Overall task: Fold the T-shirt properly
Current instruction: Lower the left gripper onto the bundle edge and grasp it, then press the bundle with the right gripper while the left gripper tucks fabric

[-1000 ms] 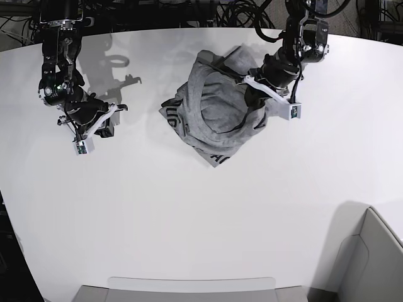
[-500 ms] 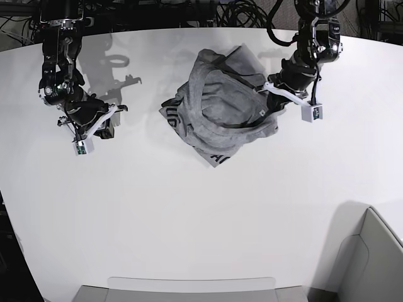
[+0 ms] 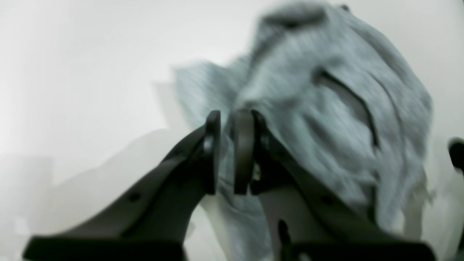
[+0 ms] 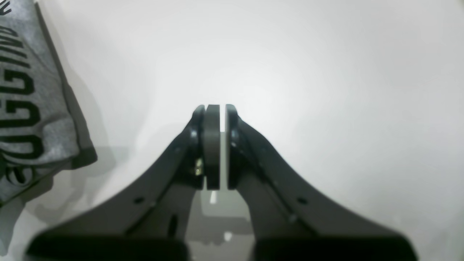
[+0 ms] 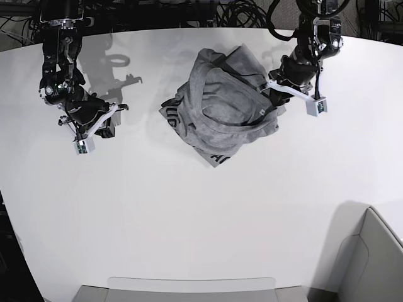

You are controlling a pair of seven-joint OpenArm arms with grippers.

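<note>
The heather-grey T-shirt (image 5: 217,107) lies crumpled in a heap at the table's back middle, with black lettering showing along its near edge. My left gripper (image 5: 268,100) sits at the heap's right edge. In the blurred left wrist view its jaws (image 3: 227,119) stand a little apart, with the T-shirt (image 3: 326,108) showing behind and through the gap. My right gripper (image 5: 111,119) hovers over bare table well to the left of the shirt. Its pads (image 4: 212,145) are nearly together with nothing between them, and the lettered T-shirt edge (image 4: 32,101) lies at that view's far left.
A grey bin (image 5: 189,289) sits at the table's front edge and another (image 5: 371,258) at the front right corner. Dark cables run behind the table's curved back edge (image 5: 189,30). White table (image 5: 189,207) spreads in front of the shirt.
The left gripper has drawn back to the right, off the heap, dragging the shirt's right side outward, and its jaws have parted slightly. The right arm has stayed put.
</note>
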